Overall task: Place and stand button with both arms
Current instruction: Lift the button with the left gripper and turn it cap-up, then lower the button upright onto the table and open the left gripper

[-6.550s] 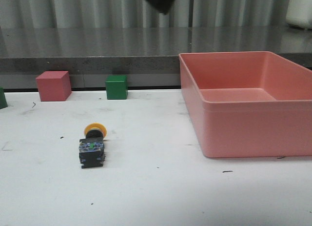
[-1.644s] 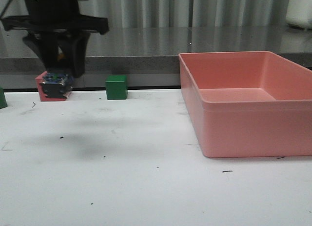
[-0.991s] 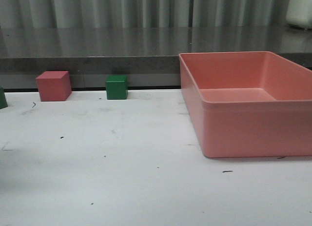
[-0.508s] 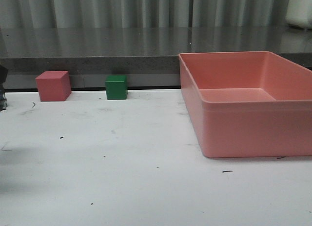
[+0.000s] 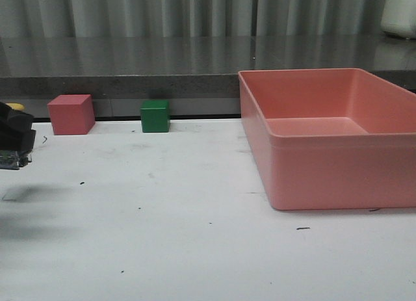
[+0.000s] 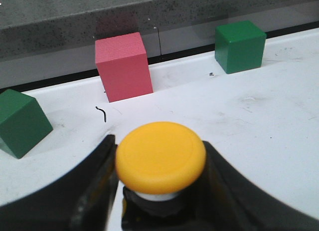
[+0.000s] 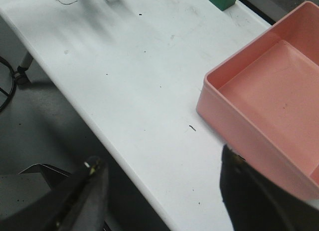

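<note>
Button (image 6: 160,158) sits low center in the left wrist view, yellow cap up, pinched btw the left gripper (image 6: 158,191) jaws, above the table (image 5: 195,203). Front view: far left edge. Pink cube (image 6: 123,66) behind it. Right gripper (image 7: 164,191) jaws spread wide, holding nothing.

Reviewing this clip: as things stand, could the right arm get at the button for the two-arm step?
Probably not directly. The button sits clamped in the left pincer at the table's far left edge, raised off the surface, while the right pincer hangs open off the table's near side by the pink bin.
</note>
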Motion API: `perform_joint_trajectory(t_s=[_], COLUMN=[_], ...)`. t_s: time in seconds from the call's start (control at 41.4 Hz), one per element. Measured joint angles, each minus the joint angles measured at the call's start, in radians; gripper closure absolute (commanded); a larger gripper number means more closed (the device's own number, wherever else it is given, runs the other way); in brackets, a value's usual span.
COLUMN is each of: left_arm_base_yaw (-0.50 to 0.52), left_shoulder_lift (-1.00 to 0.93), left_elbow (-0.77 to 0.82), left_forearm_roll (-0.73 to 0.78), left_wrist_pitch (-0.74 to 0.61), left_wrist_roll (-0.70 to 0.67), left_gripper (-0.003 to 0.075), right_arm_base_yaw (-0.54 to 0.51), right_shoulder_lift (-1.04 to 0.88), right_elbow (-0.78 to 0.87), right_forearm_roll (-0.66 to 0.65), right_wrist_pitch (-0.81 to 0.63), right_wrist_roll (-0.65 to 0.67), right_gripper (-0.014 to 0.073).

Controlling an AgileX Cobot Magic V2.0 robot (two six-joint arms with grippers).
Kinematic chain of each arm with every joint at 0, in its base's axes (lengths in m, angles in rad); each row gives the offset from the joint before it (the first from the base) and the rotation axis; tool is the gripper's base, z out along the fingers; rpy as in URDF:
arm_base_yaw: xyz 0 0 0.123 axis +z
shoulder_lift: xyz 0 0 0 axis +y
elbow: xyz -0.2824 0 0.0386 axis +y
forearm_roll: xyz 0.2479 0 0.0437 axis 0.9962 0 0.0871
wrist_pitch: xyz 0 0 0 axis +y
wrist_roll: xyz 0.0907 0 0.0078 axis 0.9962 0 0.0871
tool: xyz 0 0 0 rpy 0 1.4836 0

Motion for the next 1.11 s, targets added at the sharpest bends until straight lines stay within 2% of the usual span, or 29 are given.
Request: perform_joint_trajectory(t_s=[0.314,0.822,0.894,1.112], left_arm_base_yaw=[0.0,0.0,0.0,0.0], left_shoulder_lift=[0.133,0.261,0.263,0.265], left_elbow=[0.0,-0.01,-0.01,-0.01], left_forearm_roll=[0.05,0.056,0.058,0.07], left_wrist_pitch=[-0.179,-0.262,-0.263,-0.255], left_wrist_roll=[-0.068,-0.074,-0.074,-0.074], left_gripper=[0.0603,0.0588,0.0544,0.0304], right_arm_base_yaw=[0.0,0.0,0.0,0.0], right_shoulder_lift=[0.0,0.0,0.0,0.0], right_elbow=[0.0,0.0,0.0,0.0], right_forearm_roll=[0.0,0.0,0.0,0.0], right_wrist_pitch=[0.0,0.0,0.0,0.0], right_wrist_roll=[0.0,0.0,0.0,0.0], right_gripper=[0.0096,0.0096,0.0096,0.0096])
